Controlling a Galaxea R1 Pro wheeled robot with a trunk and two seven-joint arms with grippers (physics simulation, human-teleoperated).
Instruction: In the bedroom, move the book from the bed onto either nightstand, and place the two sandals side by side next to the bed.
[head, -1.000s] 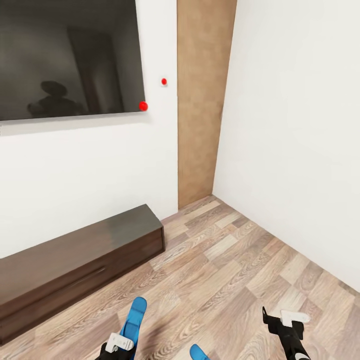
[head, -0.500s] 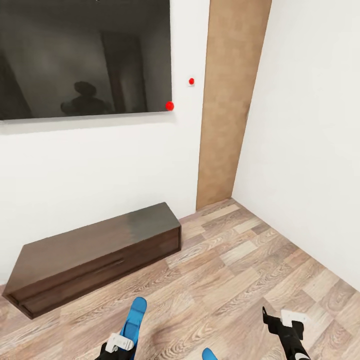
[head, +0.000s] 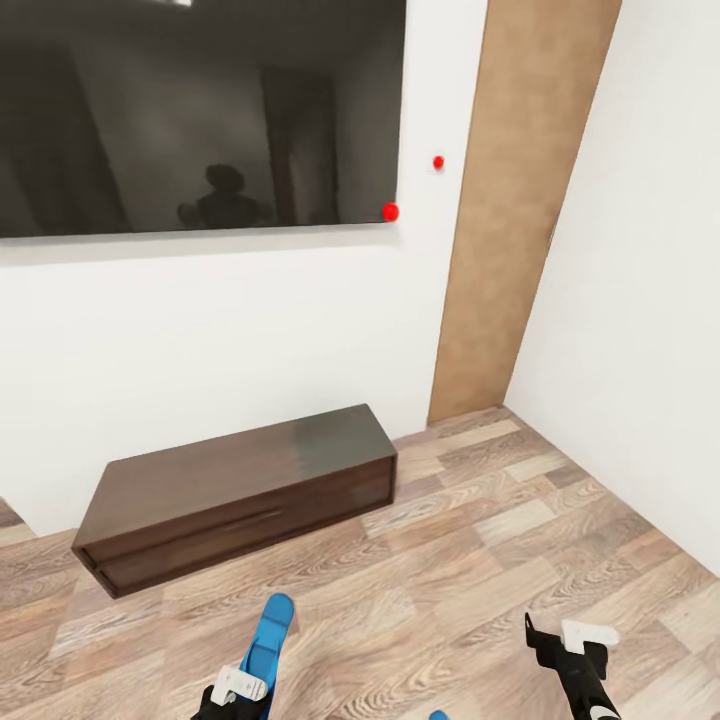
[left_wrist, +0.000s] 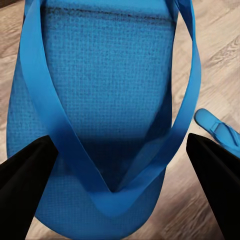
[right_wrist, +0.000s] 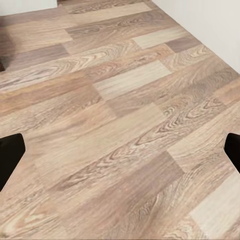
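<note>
One bright blue sandal hangs above the wood floor, with my left gripper shut on it. In the left wrist view the sandal's sole and straps sit between the black fingers. The other sandal lies flat on the floor beside it, and its tip peeks in at the head view's bottom edge. My right gripper hovers open over bare planks and holds nothing. The book, bed and nightstand are out of view.
A long low dark brown bench stands against the white wall under a big black screen. A brown wooden door fills the corner, with a white wall to the right. Wood-plank floor lies ahead.
The whole view has swung to the left, so bench, screen and door sit further right in frame. The held sandal and both grippers keep their places; the floor sandal slips toward the bottom edge.
</note>
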